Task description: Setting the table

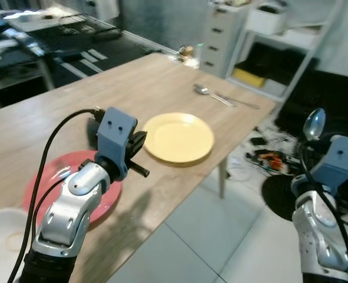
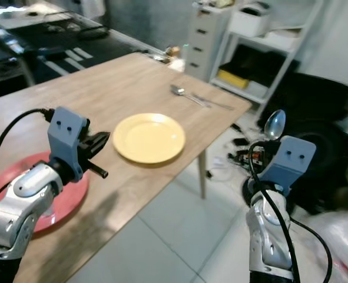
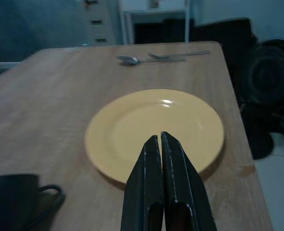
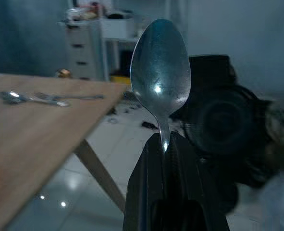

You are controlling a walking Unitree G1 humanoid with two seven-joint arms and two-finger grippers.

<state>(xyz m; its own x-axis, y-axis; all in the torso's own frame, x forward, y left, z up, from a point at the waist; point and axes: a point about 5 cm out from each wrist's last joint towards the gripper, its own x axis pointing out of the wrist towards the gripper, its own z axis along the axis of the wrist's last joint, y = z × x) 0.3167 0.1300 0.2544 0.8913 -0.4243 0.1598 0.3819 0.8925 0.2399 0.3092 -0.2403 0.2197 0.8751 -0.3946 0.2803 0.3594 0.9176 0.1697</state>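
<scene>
Spoon (image 4: 160, 77) stands upright, clamped in right pincer (image 4: 165, 144); left pincer (image 3: 159, 144) closed over yellow plate (image 3: 132, 130).

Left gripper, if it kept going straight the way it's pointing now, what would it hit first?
Most likely the yellow plate. The left gripper, jaws shut, points across the wooden table at the plate's near rim. Its height above the table is unclear, so it might pass just over it.
</scene>
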